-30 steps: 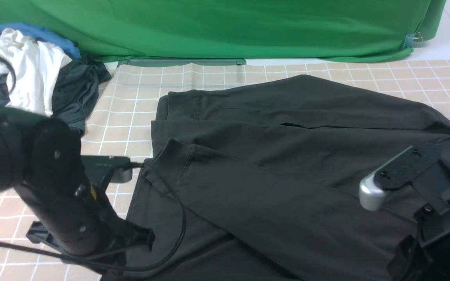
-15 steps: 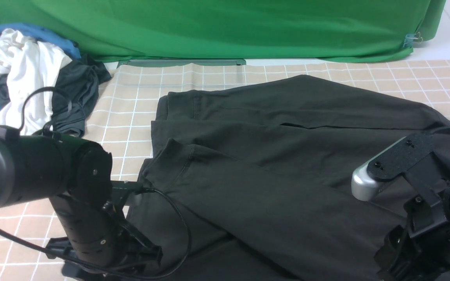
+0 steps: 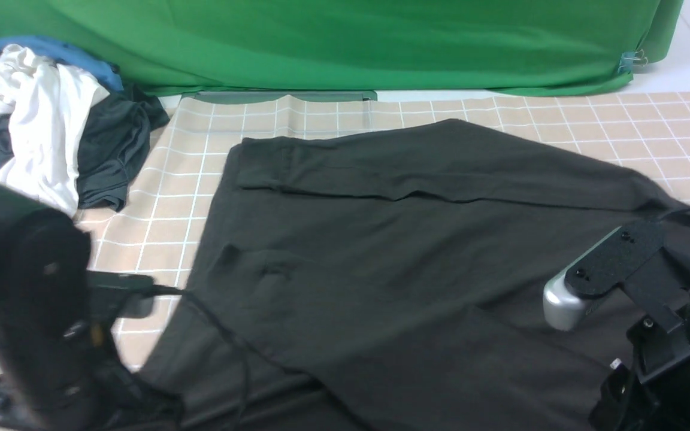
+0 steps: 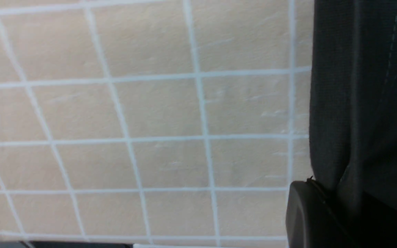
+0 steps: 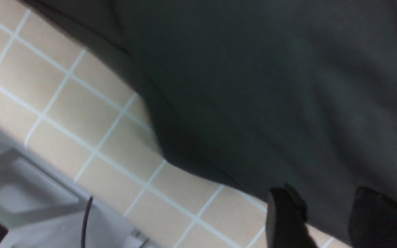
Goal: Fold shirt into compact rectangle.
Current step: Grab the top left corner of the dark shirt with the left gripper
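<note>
The left pincer (image 4: 339, 206) is clamping tight on the shirt (image 3: 393, 251) at its near left edge, fabric running straight into the grip. The shirt is lying spread across the middle and right of the checked counter (image 3: 159, 197), apart from the pile of clothes (image 3: 51, 114) at the far left. The right pincer (image 5: 329, 220) is hovering over the near right edge, part way apart with nothing in the gap. A fold seems to be starting: next, the left pincer is letting go, then moving alone to take a new hold
</note>
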Robot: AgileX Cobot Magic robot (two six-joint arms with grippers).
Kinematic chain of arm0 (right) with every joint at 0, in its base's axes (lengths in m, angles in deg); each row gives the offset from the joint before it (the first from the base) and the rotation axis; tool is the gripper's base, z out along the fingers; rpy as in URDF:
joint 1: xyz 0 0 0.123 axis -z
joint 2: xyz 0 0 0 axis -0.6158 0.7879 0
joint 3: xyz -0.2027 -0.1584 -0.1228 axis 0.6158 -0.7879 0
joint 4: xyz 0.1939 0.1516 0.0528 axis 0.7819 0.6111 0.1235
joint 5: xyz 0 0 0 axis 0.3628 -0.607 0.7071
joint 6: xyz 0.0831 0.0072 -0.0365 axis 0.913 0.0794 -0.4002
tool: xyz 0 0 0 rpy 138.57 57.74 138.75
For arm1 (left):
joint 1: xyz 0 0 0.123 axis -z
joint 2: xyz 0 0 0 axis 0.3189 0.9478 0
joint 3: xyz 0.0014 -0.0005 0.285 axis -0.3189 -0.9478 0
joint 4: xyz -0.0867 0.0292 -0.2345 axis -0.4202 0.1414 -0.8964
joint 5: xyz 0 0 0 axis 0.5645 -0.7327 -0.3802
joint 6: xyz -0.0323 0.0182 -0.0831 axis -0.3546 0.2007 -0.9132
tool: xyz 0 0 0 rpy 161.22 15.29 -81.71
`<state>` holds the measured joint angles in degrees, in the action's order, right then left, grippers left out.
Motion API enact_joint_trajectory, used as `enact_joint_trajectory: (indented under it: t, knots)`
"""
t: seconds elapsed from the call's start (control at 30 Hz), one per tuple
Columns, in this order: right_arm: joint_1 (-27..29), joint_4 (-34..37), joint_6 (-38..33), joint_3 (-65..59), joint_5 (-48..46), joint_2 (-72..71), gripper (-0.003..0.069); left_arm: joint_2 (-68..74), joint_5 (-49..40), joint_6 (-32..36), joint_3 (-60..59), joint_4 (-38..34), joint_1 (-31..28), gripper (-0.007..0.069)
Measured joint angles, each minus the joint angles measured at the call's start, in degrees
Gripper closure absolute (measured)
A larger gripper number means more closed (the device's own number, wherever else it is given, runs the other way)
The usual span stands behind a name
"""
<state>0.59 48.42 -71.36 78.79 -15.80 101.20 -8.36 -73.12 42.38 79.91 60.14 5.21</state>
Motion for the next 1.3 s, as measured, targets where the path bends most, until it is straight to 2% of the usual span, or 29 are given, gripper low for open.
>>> enact_joint_trajectory:
  t: [0.13, 0.23, 0.47, 0.57, 0.6, 0.73, 0.77, 0.8, 0.87, 0.97, 1.3]
  knots:
    - [-0.79, 5.66, -6.01, 0.00, 0.00, 3.60, 0.0251, -2.09, -0.88, 0.55, -2.28, -2.27, -2.97, 0.0593]
    - [-2.52, 6.19, -7.54, -0.46, 2.77, 6.47, 0.0207, -2.09, -0.81, 2.54, -4.91, -4.34, -5.18, 0.0592]
    - [-3.02, 6.13, -7.07, -0.56, 4.90, 7.96, 0.0193, -2.09, -1.08, 3.93, -6.48, -4.10, -7.01, 0.0575]
    - [-3.02, 6.13, -6.73, -0.56, 5.02, 7.96, 0.0193, -2.09, -1.69, 4.74, -4.09, 1.03, -7.15, 0.0483]
    - [-3.02, 6.13, -6.74, -0.56, 5.02, 7.96, 0.0193, -2.09, -1.69, 4.74, -3.87, 1.32, -7.15, 0.0475]
    - [-3.02, 6.13, -6.56, -0.56, 4.96, 7.96, 0.0193, -2.03, -1.58, 4.48, 2.65, 3.03, -7.21, 0.0303]
    - [-3.02, 6.13, -6.56, -0.56, 4.96, 7.96, 0.0193, -1.98, -1.48, 4.37, 2.65, 3.03, -7.21, 0.0295]
    - [-3.02, 6.13, -6.56, -0.56, 4.96, 7.96, 0.0193, -1.75, 0.92, 2.19, 6.38, 3.03, -7.21, 0.0241]
    - [-3.02, 6.13, -6.56, -0.56, 5.01, 7.96, 0.0193, -0.67, 4.20, 0.22, 10.43, 3.03, -7.21, 0.0212]
    - [-3.02, 6.08, -6.56, -0.56, 5.20, 7.96, 0.0193, 5.41, 8.82, -0.45, 19.84, 2.66, -7.81, 0.0204]
    - [-3.02, 6.08, -5.89, -0.51, 5.20, 7.09, 0.0193, 33.39, 9.67, 0.37, 44.50, 0.22, -11.55, 0.0207]
